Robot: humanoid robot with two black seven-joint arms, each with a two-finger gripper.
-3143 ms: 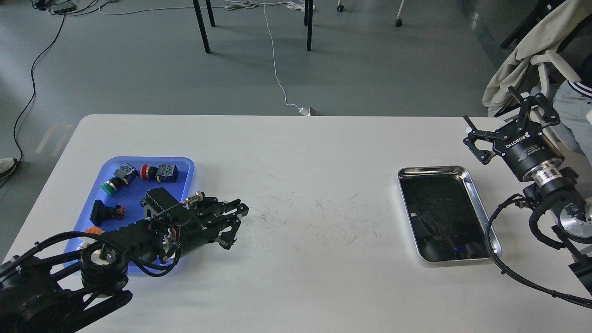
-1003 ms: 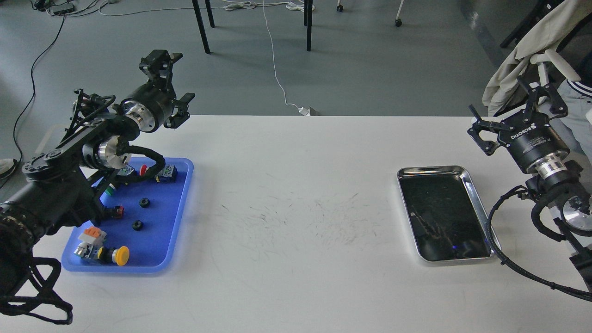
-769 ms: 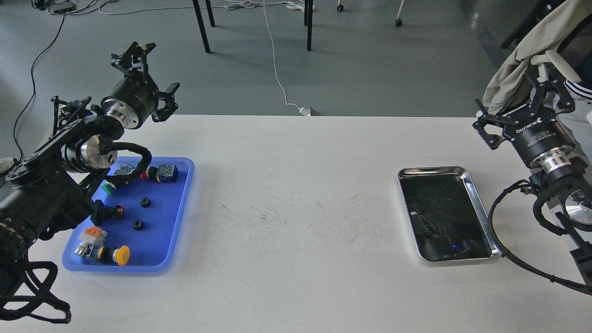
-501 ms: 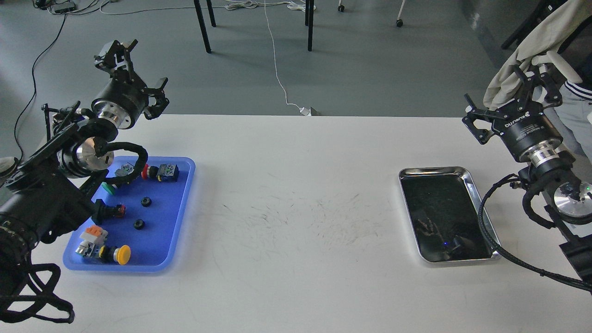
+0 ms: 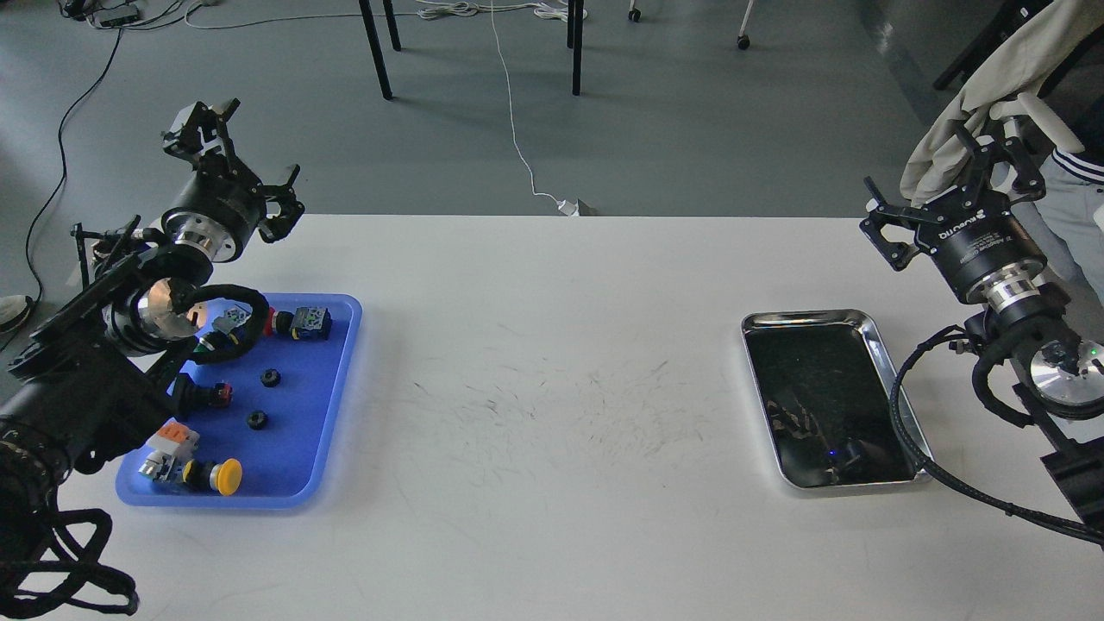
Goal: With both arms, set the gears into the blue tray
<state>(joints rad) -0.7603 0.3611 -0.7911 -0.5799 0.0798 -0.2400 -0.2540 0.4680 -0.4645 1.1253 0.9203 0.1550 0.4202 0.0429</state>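
From the head view, the rectangular blue plastic tray (image 5: 332, 405) sits at the left end of the white bench (image 5: 552, 362), within easy reach of the left arm. Two tiny black toothed gears (image 5: 271, 378) lie on its floor, one just beyond the other, apart from the coloured-cap push-button switches (image 5: 302, 322) around them. No gear shows on the bare bench or in the shiny steel tray (image 5: 897, 401) on the right, so the placing looks done. The left pincer (image 5: 231, 166) is lifted clear above the tray's far edge, fingers spread and empty, likely parked out of the way. The right pincer (image 5: 944, 194), marked ROBOTIQ, hangs raised beyond the steel tray, fingers likewise parted, gripping nothing.
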